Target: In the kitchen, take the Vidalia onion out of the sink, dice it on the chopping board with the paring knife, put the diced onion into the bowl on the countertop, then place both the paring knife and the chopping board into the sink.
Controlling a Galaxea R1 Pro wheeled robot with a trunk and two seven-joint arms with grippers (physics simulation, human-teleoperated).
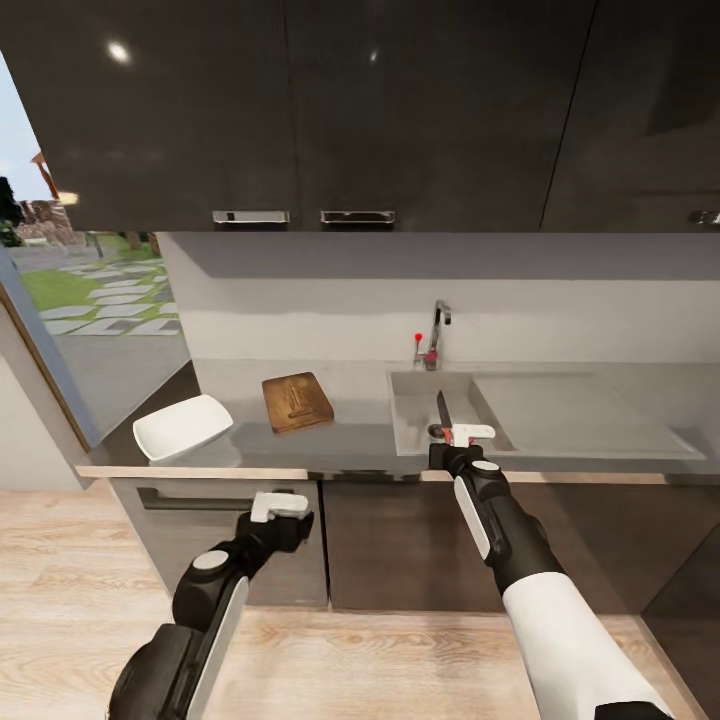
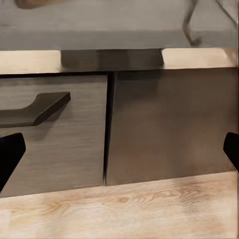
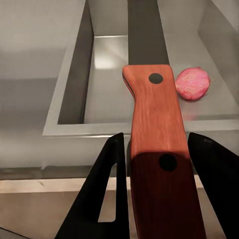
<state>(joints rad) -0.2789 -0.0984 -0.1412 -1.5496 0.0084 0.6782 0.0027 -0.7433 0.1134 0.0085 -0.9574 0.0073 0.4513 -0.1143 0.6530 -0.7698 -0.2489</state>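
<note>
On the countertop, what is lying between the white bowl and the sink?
In the head view, the chopping board lies on the countertop between the bowl and the sink. The rest of that stretch is bare grey worktop.

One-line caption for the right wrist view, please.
Right pincer holds the knife by its reddish handle over the sink, where a pink onion lies.

- Sink (image 1: 420, 425): matte grey basin, chrome tap (image 1: 437, 335).
- Chopping board (image 1: 297, 402): medium brown wood.
- Bowl (image 1: 183, 427): glossy white.
- Paring knife (image 3: 157, 149): smooth reddish wooden handle, dark rivets.
- Upper cabinets (image 1: 300, 110): glossy dark, with metal handles.
- Floor (image 1: 400, 660): light wood grain.
</note>
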